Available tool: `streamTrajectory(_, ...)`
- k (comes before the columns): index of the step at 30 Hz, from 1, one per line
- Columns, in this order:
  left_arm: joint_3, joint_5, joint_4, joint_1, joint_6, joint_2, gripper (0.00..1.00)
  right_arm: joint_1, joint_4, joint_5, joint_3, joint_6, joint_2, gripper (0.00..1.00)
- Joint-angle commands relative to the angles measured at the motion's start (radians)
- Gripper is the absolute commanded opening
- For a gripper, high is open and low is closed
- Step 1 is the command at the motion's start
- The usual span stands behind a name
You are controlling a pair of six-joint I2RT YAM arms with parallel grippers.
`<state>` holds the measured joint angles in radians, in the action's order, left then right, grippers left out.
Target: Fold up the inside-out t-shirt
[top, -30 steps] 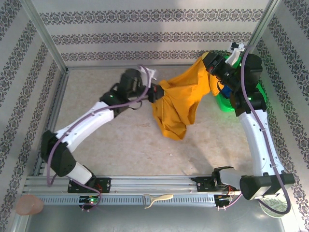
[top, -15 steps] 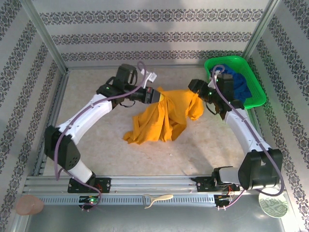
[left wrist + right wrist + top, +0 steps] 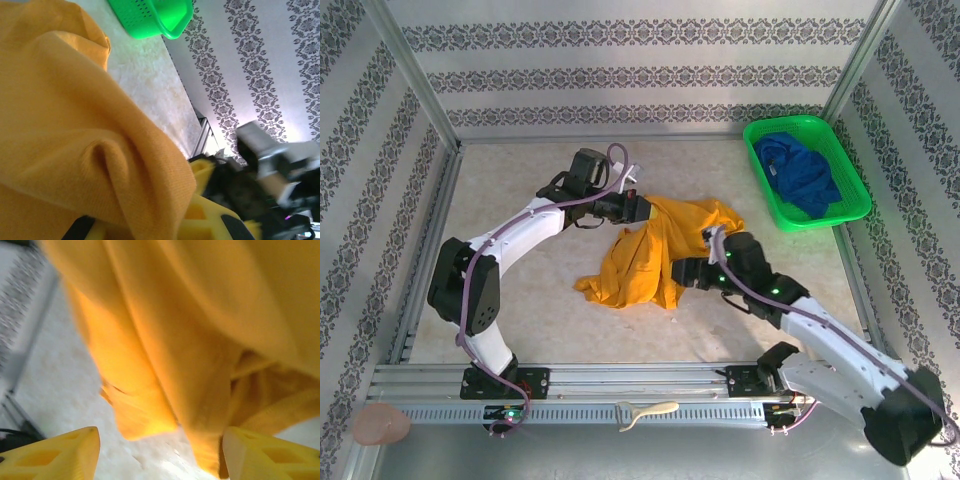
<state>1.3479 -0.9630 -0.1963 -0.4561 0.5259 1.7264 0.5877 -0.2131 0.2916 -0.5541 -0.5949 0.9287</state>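
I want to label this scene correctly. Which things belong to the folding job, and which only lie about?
Job: orange t-shirt; left fingers, closed on it; right fingers, open beside it.
Lying about: green basket with blue garment; cream spoon-like thing; pink disc.

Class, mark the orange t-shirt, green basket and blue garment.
orange t-shirt [image 3: 642, 262], top view, middle of the crumpled cloth
green basket [image 3: 780, 212], top view, near left corner of its wall
blue garment [image 3: 805, 175], top view, centre of the heap

One orange t-shirt [image 3: 655, 250], one green basket [image 3: 848, 178], one blue garment [image 3: 800, 175], one left pincer [image 3: 642, 210], one right pincer [image 3: 680, 272].
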Motion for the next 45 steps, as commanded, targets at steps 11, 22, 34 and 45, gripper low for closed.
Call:
streamTrajectory(11,0.003,-0.057,0.115,0.017,0.07,-0.051,0.0,-0.024,0.213,-0.103,-0.045,0.05,0.302,0.05)
streamTrajectory(22,-0.072,0.11,0.41,0.251,0.307,0.045,0.4,-0.143,0.08,0.023,-0.041,0.062,0.086,0.0)
streamTrajectory(34,-0.256,0.632,0.007,-0.009,-0.016,-0.281,0.52,-0.153,0.073,0.043,-0.046,0.059,0.082,0.0)
streamTrajectory(45,-0.208,1.117,-0.024,-0.35,-0.056,-0.1,0.61,-0.167,0.067,0.052,-0.045,0.036,0.055,0.0)
